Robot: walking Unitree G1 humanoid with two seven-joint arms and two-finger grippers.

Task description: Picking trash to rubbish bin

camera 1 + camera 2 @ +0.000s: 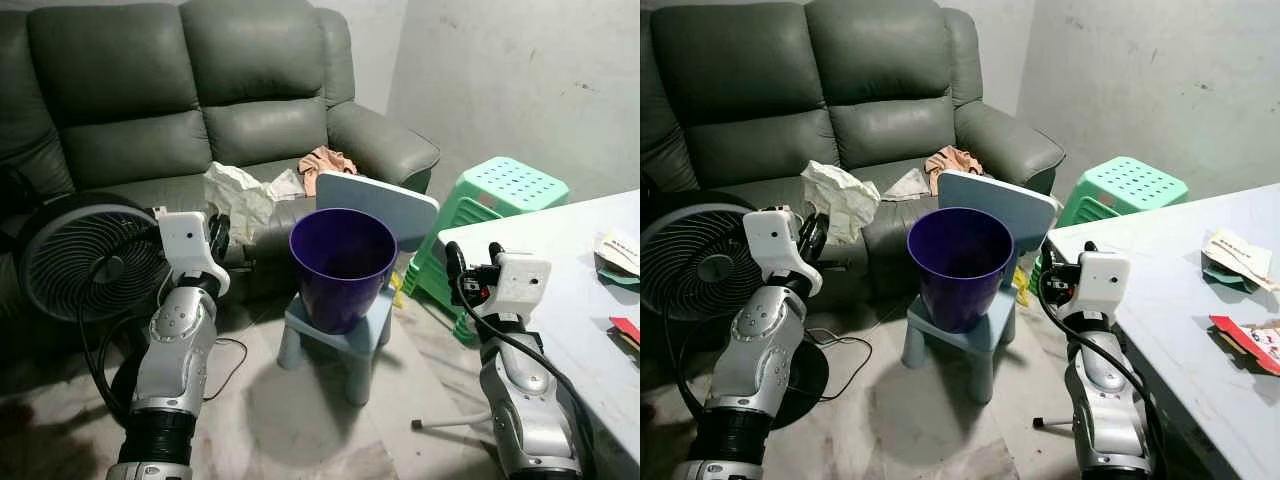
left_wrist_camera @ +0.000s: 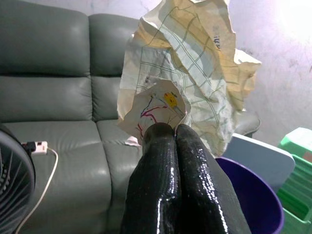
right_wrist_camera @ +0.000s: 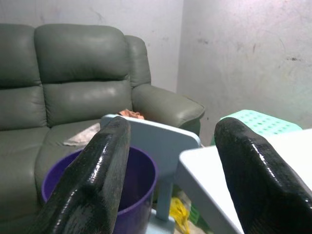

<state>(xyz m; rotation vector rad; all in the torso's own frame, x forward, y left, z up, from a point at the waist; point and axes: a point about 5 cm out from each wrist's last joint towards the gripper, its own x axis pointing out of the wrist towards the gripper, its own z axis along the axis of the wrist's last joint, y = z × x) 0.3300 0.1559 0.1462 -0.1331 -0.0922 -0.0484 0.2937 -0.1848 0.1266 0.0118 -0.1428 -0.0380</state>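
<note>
Leftmost, I see a black fan standing on the floor before the grey sofa. Just beside it my left gripper is raised, its fingers pressed together on a crumpled sheet of paper, which it holds up in front of the sofa seat, left of the bin and not yet over it. Next comes the purple rubbish bin, upright on a small pale-blue chair. On the sofa behind lies an orange cloth. My right gripper hovers at the corner of the white table, fingers spread wide and holding nothing. A green stool stands beyond, and packets lie on the table.
</note>
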